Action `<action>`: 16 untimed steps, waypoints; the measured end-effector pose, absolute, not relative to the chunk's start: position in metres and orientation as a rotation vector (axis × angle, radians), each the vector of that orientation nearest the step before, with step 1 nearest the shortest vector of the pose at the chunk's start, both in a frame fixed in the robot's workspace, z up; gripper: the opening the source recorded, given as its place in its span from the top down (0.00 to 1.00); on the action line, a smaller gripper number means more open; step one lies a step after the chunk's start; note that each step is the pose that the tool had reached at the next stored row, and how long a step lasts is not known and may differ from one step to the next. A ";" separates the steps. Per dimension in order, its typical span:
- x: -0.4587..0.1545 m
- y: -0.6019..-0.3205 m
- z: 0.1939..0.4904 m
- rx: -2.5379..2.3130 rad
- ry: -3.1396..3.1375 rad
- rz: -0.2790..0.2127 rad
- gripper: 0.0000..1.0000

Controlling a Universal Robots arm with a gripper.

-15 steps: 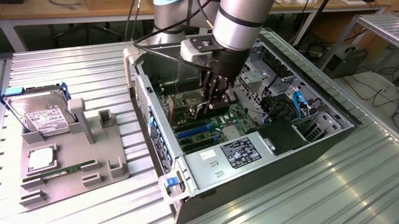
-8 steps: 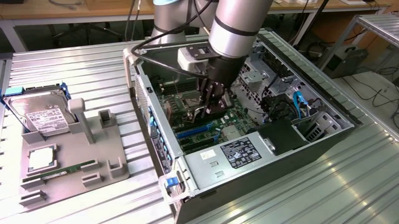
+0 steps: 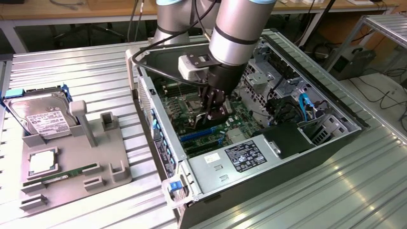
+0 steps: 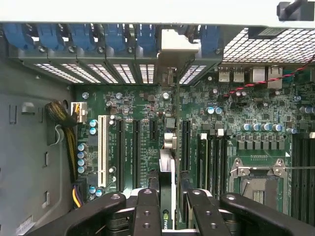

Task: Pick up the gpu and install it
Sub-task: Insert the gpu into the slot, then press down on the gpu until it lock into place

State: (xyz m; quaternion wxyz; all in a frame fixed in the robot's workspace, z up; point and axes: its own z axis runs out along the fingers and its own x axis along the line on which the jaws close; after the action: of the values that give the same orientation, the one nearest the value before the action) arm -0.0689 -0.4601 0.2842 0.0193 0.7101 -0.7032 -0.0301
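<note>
Nearest to you in the wrist view, the hand (image 4: pixel 167 209) is clenched on the gpu (image 4: pixel 167 169), its two dark fingers (image 4: pixel 147 211) pressing either face of the thin card. You look straight down the card's top edge, so it reads as a narrow strip running away from the hand toward the back wall of the computer case (image 3: pixel 330 114). Its long axis lies in line with the black expansion slots (image 4: pixel 136 152) on the green motherboard (image 4: pixel 236 113), and it sits between two of them. Whether its lower edge is already seated in a slot, you cannot tell.

At the far end of the card, its silvery bracket (image 4: pixel 178 40) meets the row of blue retaining clips (image 4: pixel 108 37) at the rear openings of the case.

In the exterior view, the arm reaches down into the open case, with the hand (image 3: pixel 213 112) low over the board. Well apart, toward the exterior view's left, a grey parts holder (image 3: pixel 83 162) on the slatted metal worktop (image 3: pixel 318 191) carries a hard drive (image 3: pixel 41 117) and a green memory stick (image 3: pixel 60 175).
</note>
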 end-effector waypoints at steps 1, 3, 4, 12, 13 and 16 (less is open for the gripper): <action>-0.069 -0.460 0.283 2.204 -2.183 -0.093 0.74; -0.069 -0.460 0.279 2.204 -2.183 -0.093 0.74; -0.070 -0.460 0.278 2.204 -2.183 -0.093 0.74; -0.070 -0.460 0.271 2.205 -2.184 -0.095 0.74; -0.071 -0.460 0.270 2.204 -2.185 -0.095 0.74; -0.071 -0.460 0.269 2.201 -2.190 -0.096 0.74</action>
State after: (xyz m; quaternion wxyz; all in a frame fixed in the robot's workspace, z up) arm -0.0706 -0.4598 0.2693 0.0176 0.7085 -0.7048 -0.0308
